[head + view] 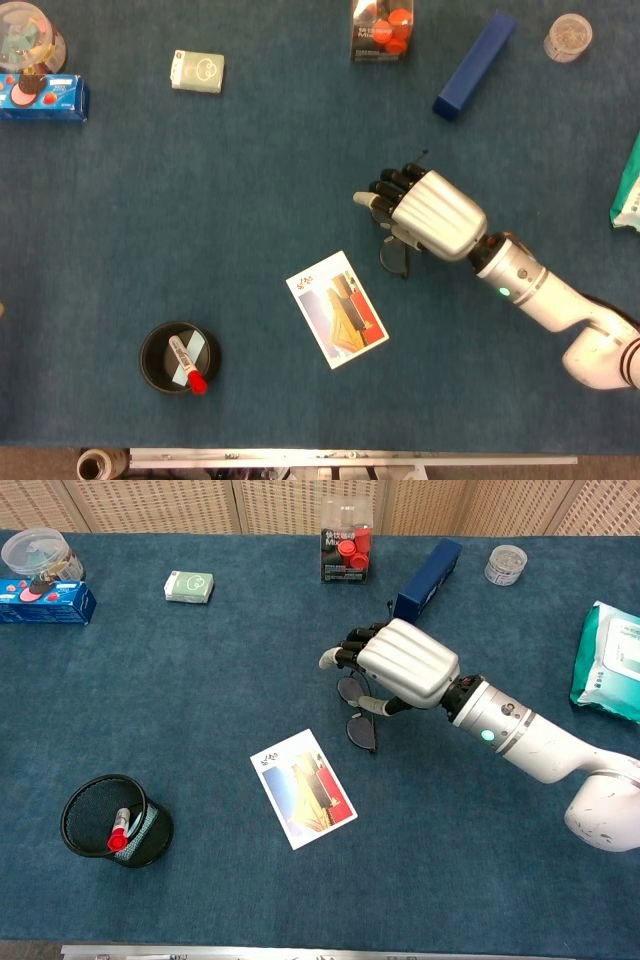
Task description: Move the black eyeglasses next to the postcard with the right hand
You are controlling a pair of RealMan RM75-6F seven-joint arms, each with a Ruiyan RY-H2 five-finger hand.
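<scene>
Reaching for thin-framed black eyeglasses (pixel 360 730), silver right hand (pixel 400 668) beside glossy rectangular postcard (pixel 303 788).

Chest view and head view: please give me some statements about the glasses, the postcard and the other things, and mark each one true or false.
1. The right hand is over the black glasses. True.
2. The postcard lies under the glasses. False: it lies apart from them, nearer the table's front edge.
3. A red-capped marker sits in the black mesh cup. True.
4. The blue box stands upright. False: it lies flat.
</scene>
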